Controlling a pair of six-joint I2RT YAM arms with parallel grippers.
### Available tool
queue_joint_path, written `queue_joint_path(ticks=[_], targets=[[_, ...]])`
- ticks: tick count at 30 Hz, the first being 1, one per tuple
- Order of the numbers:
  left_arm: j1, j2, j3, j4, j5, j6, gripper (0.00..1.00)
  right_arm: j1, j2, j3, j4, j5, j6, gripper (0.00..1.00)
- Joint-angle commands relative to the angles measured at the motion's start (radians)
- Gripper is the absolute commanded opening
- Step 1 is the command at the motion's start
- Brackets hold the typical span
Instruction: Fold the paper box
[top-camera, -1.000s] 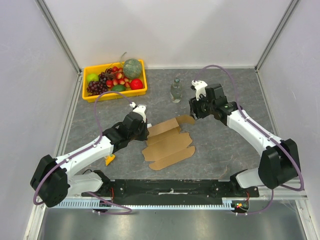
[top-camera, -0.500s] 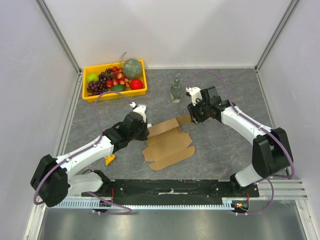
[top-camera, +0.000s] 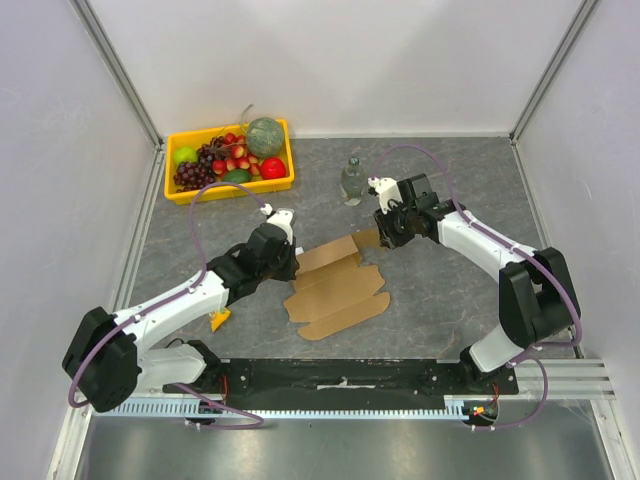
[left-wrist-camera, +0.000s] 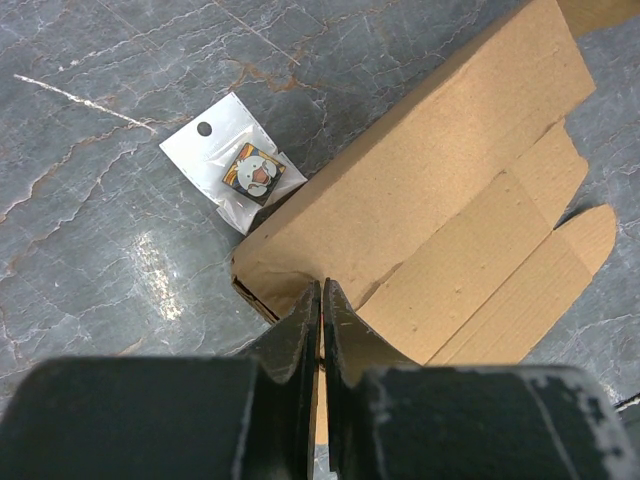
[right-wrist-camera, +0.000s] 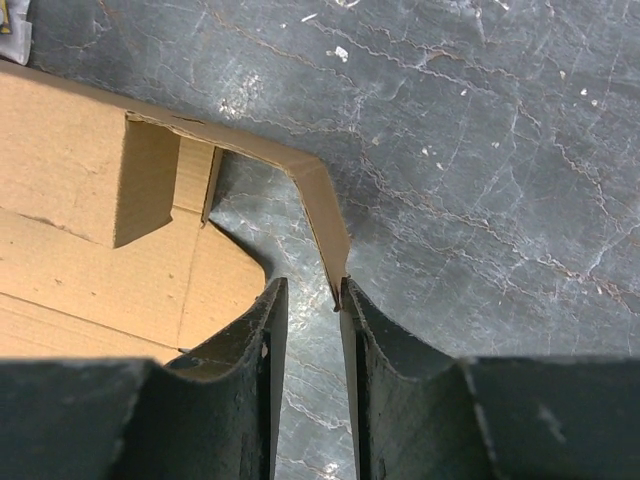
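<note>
Paper box (top-camera: 335, 290) lies as a mostly flat sheet of brown cardboard near the middle of the grey marbled table (top-camera: 450, 300), between the two arms, with its notched flaps spread toward the near edge. At the far left corner of the table stands a yellow tray (top-camera: 230, 192) heaped with fruit. Nearer, the left gripper (top-camera: 292, 264) reaches in from the left and meets the box's left edge; the left wrist view shows its fingers (left-wrist-camera: 300, 320) pressed together with a thin strip of cardboard pinched between them, where a folded-up section of the box begins. Just beside that corner a small white packet (left-wrist-camera: 240, 175) with a picture on it lies on the table. Beyond the box a clear bottle (top-camera: 351, 182) stands upright, well apart from it. On the right, the right gripper (top-camera: 386, 238) is at the box's far right corner, where a narrow flap (right-wrist-camera: 320, 200) bends up and outward. Its fingers (right-wrist-camera: 262, 330) stand a narrow gap apart, the flap's tip touching the inner face of one, not clamped.
</note>
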Motion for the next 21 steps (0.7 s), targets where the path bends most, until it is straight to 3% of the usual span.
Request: queue_joint_path(ticks=[1,6,9,13,21], targets=[[0.001,0.027,-0.001,-0.029,-0.004,-0.027,0.09,0.003,-0.020,0.024,0.037,-0.044,0.008,0.34],[-0.001,0.025,-0.006,-0.027,-0.004,-0.029,0.09,0.006,-0.026,0.013,0.039,-0.048,0.010,0.31],[-0.001,0.024,-0.007,-0.027,-0.003,-0.029,0.09,0.006,-0.023,0.010,0.047,-0.028,0.005,0.38],[0.001,0.024,-0.009,-0.027,-0.001,-0.027,0.09,0.009,-0.010,0.021,0.057,-0.016,-0.003,0.39],[-0.001,0.021,-0.010,-0.027,-0.003,-0.030,0.09,0.011,0.027,0.055,0.062,-0.010,-0.006,0.34]])
